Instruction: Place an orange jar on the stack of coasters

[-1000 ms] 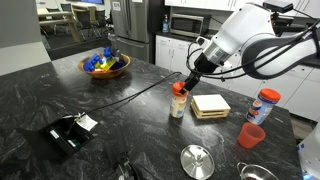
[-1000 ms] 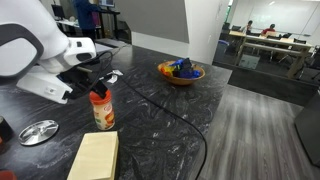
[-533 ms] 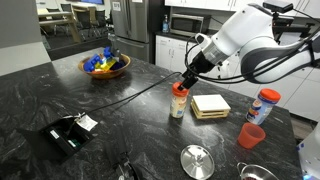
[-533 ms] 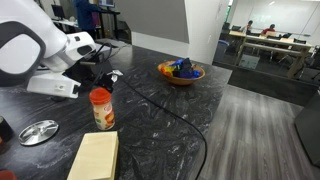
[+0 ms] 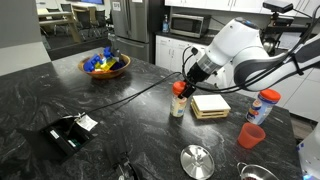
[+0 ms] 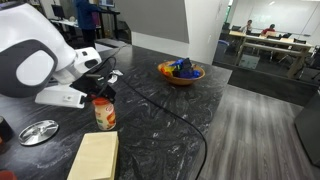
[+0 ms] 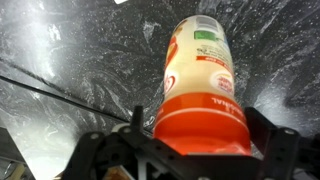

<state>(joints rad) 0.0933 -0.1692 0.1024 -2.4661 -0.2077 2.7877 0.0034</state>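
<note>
The orange jar stands upright on the black marble counter, just beside the stack of coasters. It has an orange-red lid and cream contents. My gripper is right over the lid. In the wrist view the jar fills the middle and the gripper straddles its lid, with the jaws open and a small gap showing on the left side. In an exterior view the jar sits under the gripper, with the coasters in front of it.
A red-lidded jar with a blue label, a red cup and a round metal lid stand near the coasters. A bowl, a black device and a cable are farther off.
The gripper has come down and a little sideways onto the jar's lid, so its fingers now flank it. The jar and coasters have not moved.
</note>
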